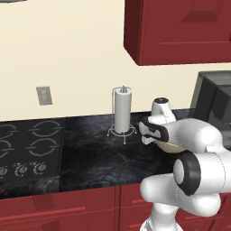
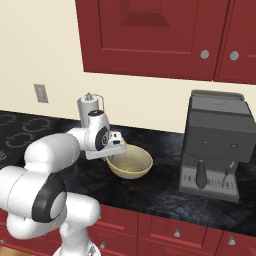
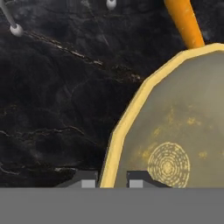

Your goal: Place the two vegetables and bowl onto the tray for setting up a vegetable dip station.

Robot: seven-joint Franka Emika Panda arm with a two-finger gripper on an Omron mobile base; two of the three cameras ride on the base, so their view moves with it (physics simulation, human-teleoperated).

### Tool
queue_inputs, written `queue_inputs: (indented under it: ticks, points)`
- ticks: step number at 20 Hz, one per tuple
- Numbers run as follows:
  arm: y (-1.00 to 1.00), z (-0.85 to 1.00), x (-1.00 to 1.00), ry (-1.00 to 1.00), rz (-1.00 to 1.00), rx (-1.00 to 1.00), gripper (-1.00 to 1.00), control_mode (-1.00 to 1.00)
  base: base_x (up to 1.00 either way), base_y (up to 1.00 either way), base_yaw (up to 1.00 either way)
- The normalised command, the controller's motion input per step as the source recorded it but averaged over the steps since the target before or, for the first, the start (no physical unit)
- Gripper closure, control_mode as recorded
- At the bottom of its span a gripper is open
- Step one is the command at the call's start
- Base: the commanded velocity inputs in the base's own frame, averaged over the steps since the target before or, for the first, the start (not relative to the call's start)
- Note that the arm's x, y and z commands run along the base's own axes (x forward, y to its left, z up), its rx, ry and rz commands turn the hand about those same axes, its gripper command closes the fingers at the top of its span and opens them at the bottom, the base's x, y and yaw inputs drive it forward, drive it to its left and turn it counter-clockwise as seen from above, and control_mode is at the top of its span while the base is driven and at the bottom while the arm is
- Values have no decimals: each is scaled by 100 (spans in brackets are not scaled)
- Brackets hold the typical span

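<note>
Black stone counter (image 2: 165, 195), beside a coffee machine (image 2: 215, 145); cream bowl (image 2: 131, 163) resting on it, carrot (image 3: 186, 22) just beyond its rim; gripper (image 3: 113, 179) open astride the bowl's near rim, one fingertip (image 3: 87, 181) outside, the other inside. Once the gripper closes, a straight, level lift would likely keep the rim from slipping.

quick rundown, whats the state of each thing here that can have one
gripper: open around the bowl's rim, one tip inside, one outside
bowl: upright on the counter, nothing in it, not on a tray yet
carrot: lying on the counter beyond the bowl, partly hidden by its rim
paper towel roll: upright on its wire stand
coffee machine: upright by the wall, nothing under its spout
cabinet doors: closed
</note>
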Motion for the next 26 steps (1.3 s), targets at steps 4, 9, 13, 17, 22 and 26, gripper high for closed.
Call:
queue_inputs:
  ticks: [4, 9, 13, 17, 22, 26]
  points:
    - [0, 42, -42, -6, 8, -9, 100, -100, 0, 0, 0]
    - [0, 33, -45, -9, 17, -11, 100, -100, 0, 0, 0]
    - [0, 21, -28, -7, 31, -10, 100, -100, 0, 0, 0]
    - [0, 17, -32, -1, 34, -8, 100, -100, 0, 0, 0]
    - [0, 32, -45, 0, 24, -8, 100, -100, 0, 0, 0]
    - [0, 40, -43, -3, 15, -7, 100, -100, 0, 0, 0]
